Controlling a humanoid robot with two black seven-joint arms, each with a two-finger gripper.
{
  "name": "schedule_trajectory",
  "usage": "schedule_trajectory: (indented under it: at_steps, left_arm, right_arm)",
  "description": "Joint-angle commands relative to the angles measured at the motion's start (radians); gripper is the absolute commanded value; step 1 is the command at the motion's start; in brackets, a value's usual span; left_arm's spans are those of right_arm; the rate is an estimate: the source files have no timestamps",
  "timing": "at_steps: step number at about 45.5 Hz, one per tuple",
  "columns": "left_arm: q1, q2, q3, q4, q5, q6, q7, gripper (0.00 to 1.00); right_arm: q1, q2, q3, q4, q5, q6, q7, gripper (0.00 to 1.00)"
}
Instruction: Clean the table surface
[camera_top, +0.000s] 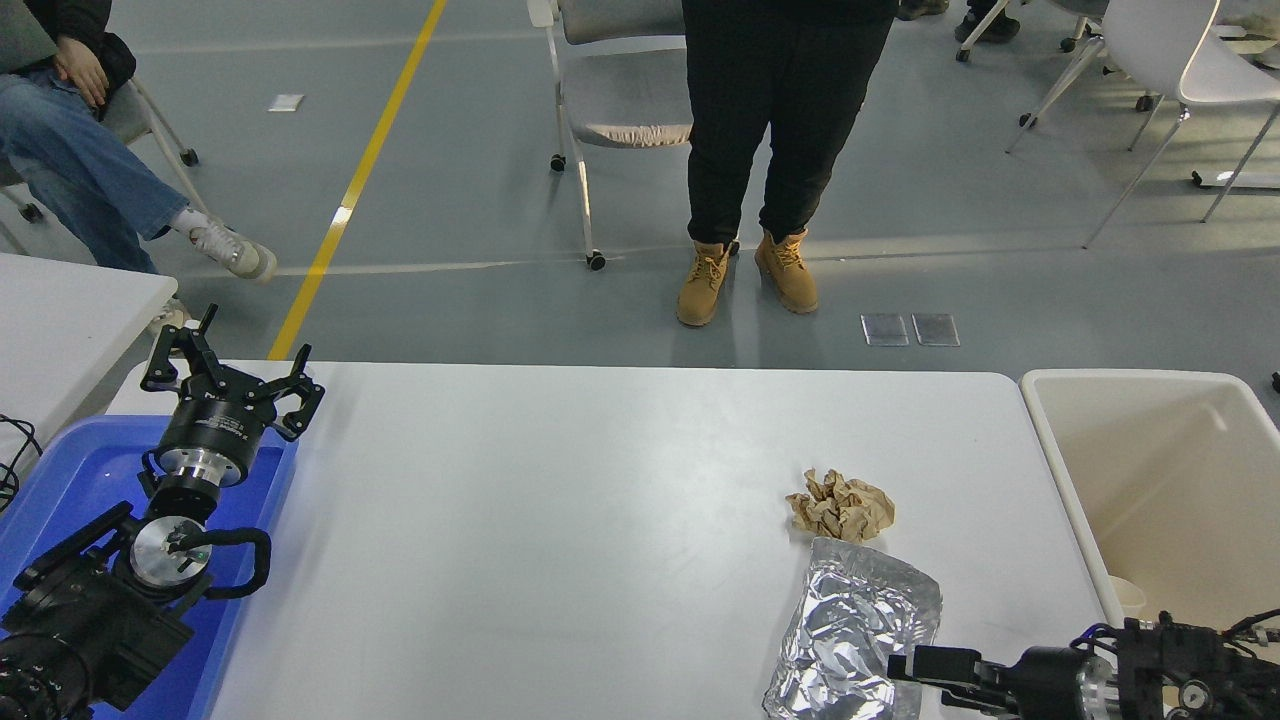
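Room: grey floor with a yellow line, chairs on castors, a person in black trousers and tan boots (745, 275) standing beyond the far edge, another seated at the upper left.
Table: the large plain white tabletop with rounded corners (560, 520) fills the middle of my view, straight ahead of me.
Tub: a beige plastic tub (1150, 470) stands against the table's right end; a small pale cup shows inside, near its close wall.
Tray: a blue plastic tray (70, 480) lies at the table's left end, under my parked left pincer (232, 372), whose prongs are spread wide.
Litter: a crumpled silver foil bag (855, 630) lies near the front right edge, a ball of crumpled brown paper (840, 505) just behind it.
Progress: I judge little is done; both pieces remain on the table.
Right pincer (905, 672): low at the foil bag's near corner, grasping nothing I can see.
Hidden: my right pincer's prongs overlap, so I cannot tell whether they are parted or closed, or touching the foil.
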Motion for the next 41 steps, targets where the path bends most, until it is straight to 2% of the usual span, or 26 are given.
schedule_trajectory:
  at_steps: [1, 13, 19, 41]
  left_arm:
    - [0.0, 0.0, 0.0, -0.001, 0.0, 0.0, 0.0, 1.0]
    - [0.0, 0.0, 0.0, -0.001, 0.0, 0.0, 0.0, 1.0]
    - [0.0, 0.0, 0.0, 0.001, 0.0, 0.0, 0.0, 1.0]
    - [0.0, 0.0, 0.0, 0.001, 0.0, 0.0, 0.0, 1.0]
  right_arm:
    - [-0.014, 0.026, 0.002, -0.031, 0.0, -0.01, 0.0, 0.86]
    - [-0.014, 0.026, -0.004, -0.034, -0.007, -0.018, 0.001, 0.74]
    - [-0.012, 0.028, -0.007, -0.048, -0.007, -0.021, 0.001, 0.71]
    - [-0.015, 0.046, -0.01, -0.06, -0.046, -0.023, 0.006, 0.28]
